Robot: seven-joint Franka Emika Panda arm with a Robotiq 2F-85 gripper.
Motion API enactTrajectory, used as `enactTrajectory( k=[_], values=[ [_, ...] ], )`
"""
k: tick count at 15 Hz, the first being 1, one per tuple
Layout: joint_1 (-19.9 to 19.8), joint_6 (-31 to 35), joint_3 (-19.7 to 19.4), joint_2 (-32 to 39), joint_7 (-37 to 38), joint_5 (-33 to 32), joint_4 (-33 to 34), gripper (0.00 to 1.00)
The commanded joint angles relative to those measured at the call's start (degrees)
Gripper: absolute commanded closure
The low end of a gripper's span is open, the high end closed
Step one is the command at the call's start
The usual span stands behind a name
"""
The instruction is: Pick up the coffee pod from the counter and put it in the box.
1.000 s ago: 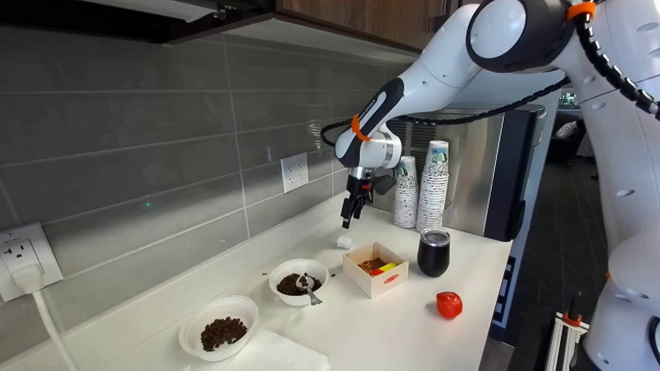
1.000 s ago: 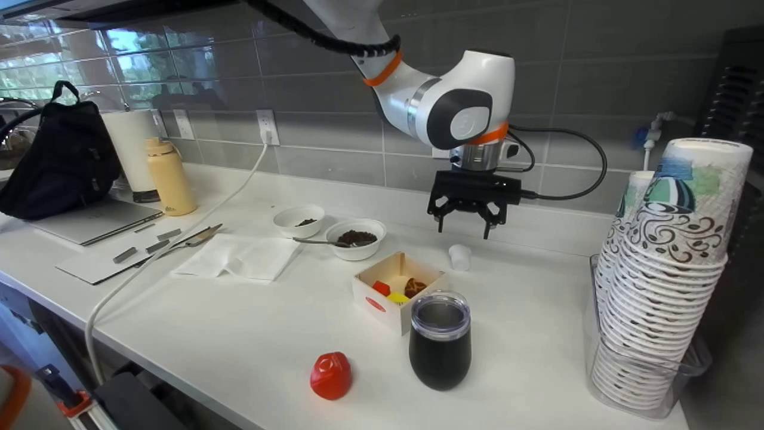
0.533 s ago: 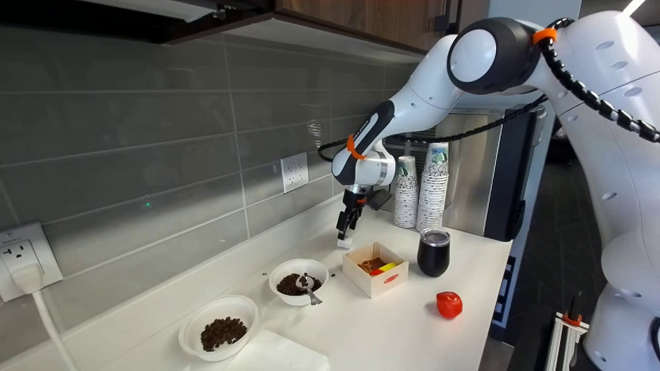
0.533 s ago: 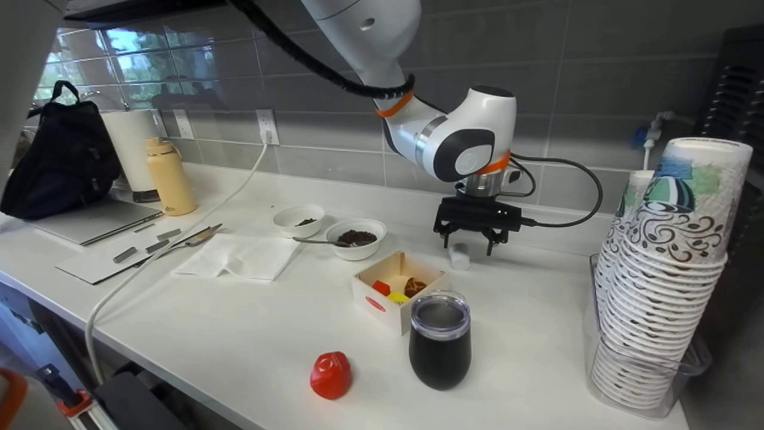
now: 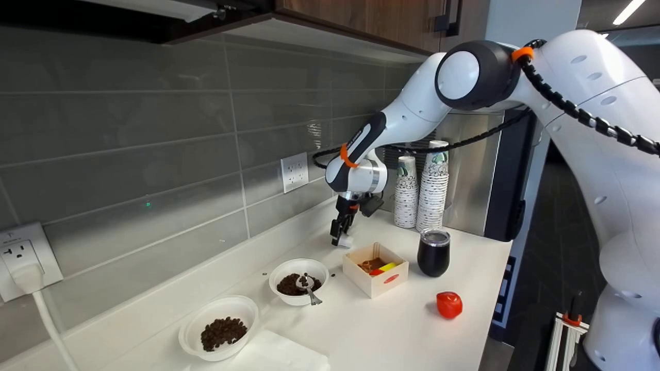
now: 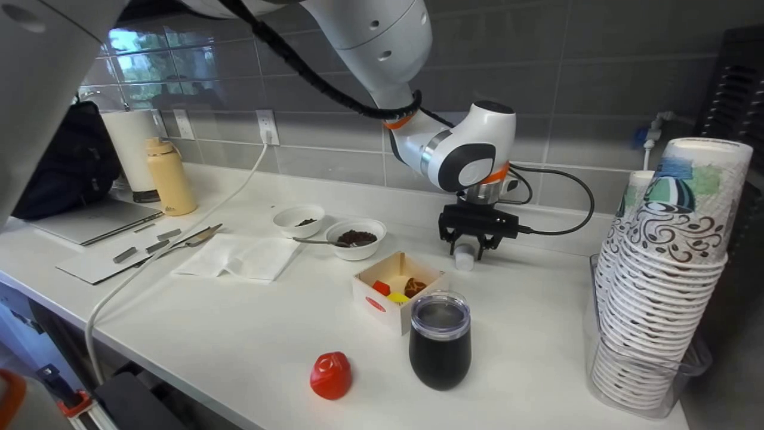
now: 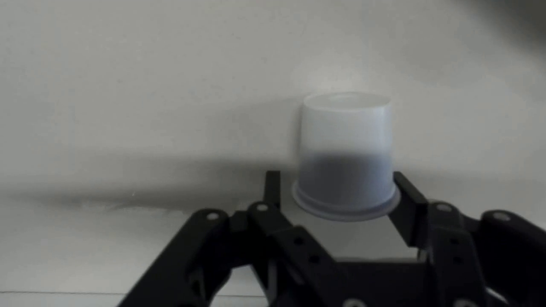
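Tool (image 7: 337,187) downward, fingers (image 7: 272,187) apart

Coffee pod (image 7: 345,128) is white. Robotiq gripper (image 6: 466,254) black. Arm (image 5: 417,111) white with black panels (image 5: 495,77), orange bands (image 5: 346,156). Box (image 5: 357,276) pale cream, red oval (image 5: 392,279) on its wall; pieces (image 6: 397,297) inside are red, yellow and brown. Bowls (image 5: 192,330) white, morsels (image 5: 223,332) in them dark brown. Toy vegetable (image 6: 331,376) red. Tumbler (image 6: 440,361) black, lid (image 6: 441,330) clear. Paper cups (image 6: 662,298) white with brown swirls (image 6: 677,233), blue-green print (image 6: 671,191). Bottle (image 6: 171,182) pale yellow, backpack (image 6: 77,167) dark navy. Counter (image 5: 412,335) white, wall tiles (image 5: 129,118) grey with paler grout lines (image 5: 230,91).
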Motion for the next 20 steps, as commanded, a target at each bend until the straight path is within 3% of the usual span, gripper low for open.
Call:
enactTrajectory(
  k=[1, 2, 11, 20],
  values=[
    [-1.3, -1.6, 0.8, 1.0, 1.2, -1.3, 2.3, 0.65],
    [-1.3, -2.1, 0.7, 0.5, 1.5, -1.5, 2.1, 0.71],
    [-1.5, -7.7, 0.5, -8.5, 3.5, -0.5, -3.4, 0.71],
    [0.2, -9.1, -0.4, -27.3, 3.9, 3.5, -25.6, 0.71]
  ],
)
